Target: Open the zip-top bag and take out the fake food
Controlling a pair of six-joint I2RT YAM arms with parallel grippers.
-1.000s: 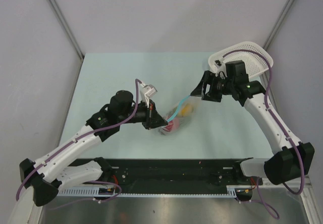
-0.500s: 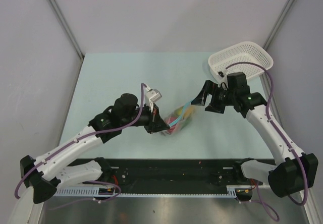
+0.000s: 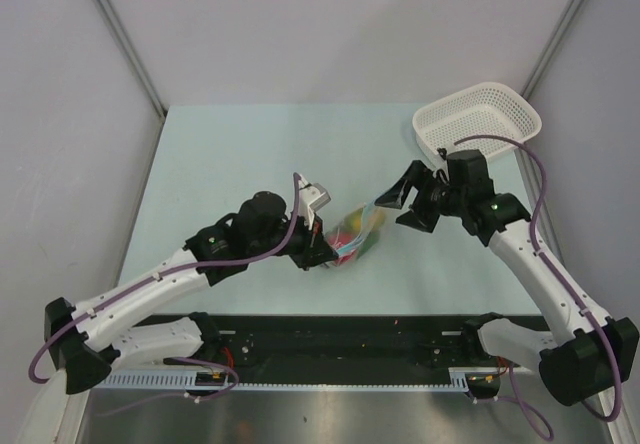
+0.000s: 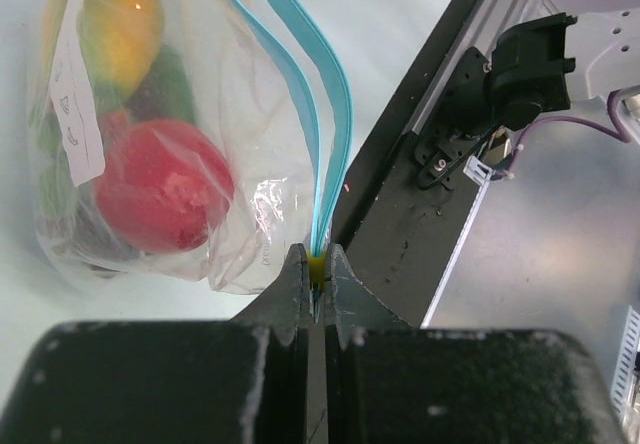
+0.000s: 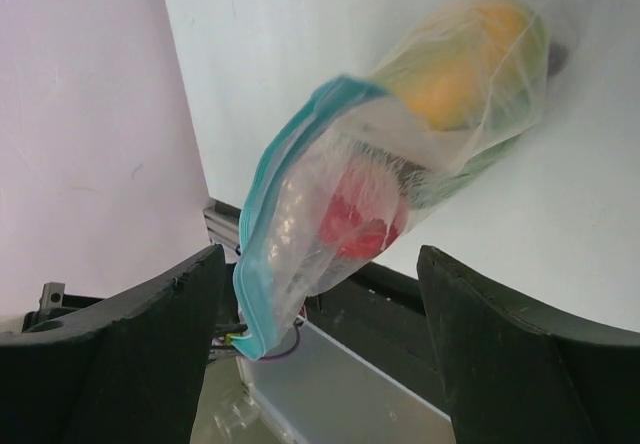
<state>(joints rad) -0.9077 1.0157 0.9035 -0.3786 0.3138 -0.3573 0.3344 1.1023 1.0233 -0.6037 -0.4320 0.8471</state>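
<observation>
- The left gripper is shut tight on one end of the blue zip strip of the zip-top bag. I think it pinches there so the bag cannot slide away while the top is pulled apart.
- The right gripper has its fingers spread wide and holds nothing. The bag's mouth sits in the gap between them and touches neither one. My guess is that it is lining up to grab the other side of the rim.
- The bag is near the middle of the table, between the two grippers. It is well away from the white basket in the far right corner.
- All the fake food is inside the bag: a red apple, a yellow mango and a dark lump between them. The lump may be grapes, but the crinkly plastic makes it hard to tell.
- The left wrist view shows the two blue strips parted almost down to the pinch. It also shows a white label on the bag's side. The top view is too small to show the label.
- The right wrist view looks at the open end, where the blue rim makes a loop and the apple sits just behind it.
- Only the top view shows both arms and the basket together, so it tells where the food could go.
</observation>
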